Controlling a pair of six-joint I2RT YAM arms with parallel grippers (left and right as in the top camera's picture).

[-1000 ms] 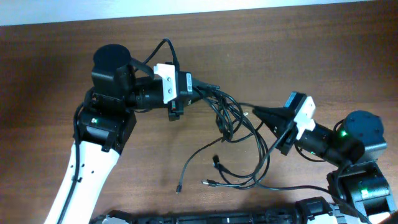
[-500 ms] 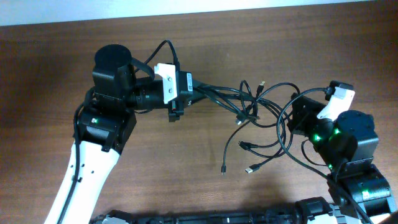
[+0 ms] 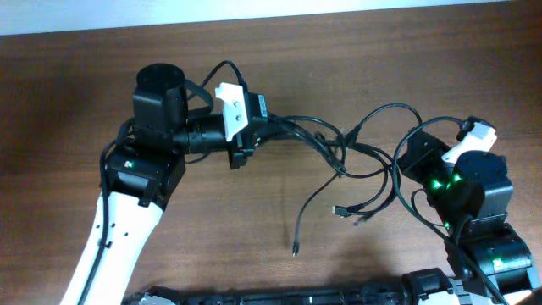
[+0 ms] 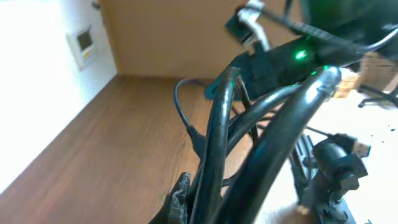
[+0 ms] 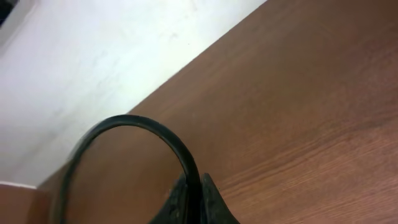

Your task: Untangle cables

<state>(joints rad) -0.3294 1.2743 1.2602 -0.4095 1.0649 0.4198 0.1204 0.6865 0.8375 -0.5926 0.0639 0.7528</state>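
The cables point(image 3: 339, 152) are thin black cords, stretched in the air between my two grippers above the brown table point(image 3: 68, 85). Loose ends with small plugs hang down, one in the middle point(image 3: 295, 250) and one further right point(image 3: 339, 209). My left gripper point(image 3: 269, 125) is shut on a bundle of cables point(image 4: 217, 143), which fill the left wrist view. My right gripper point(image 3: 408, 152) is shut on one cable that loops up from its fingertips point(image 5: 194, 186) in the right wrist view.
The left arm's white link point(image 3: 110, 246) runs down the lower left. The right arm's base point(image 3: 487, 246) stands at the lower right. A pale wall point(image 5: 93, 56) runs along the table's far edge.
My right gripper has pulled right and back with its cable, stretching the tangle out. The loose ends have swung to the right. My left gripper has stayed nearly in place.
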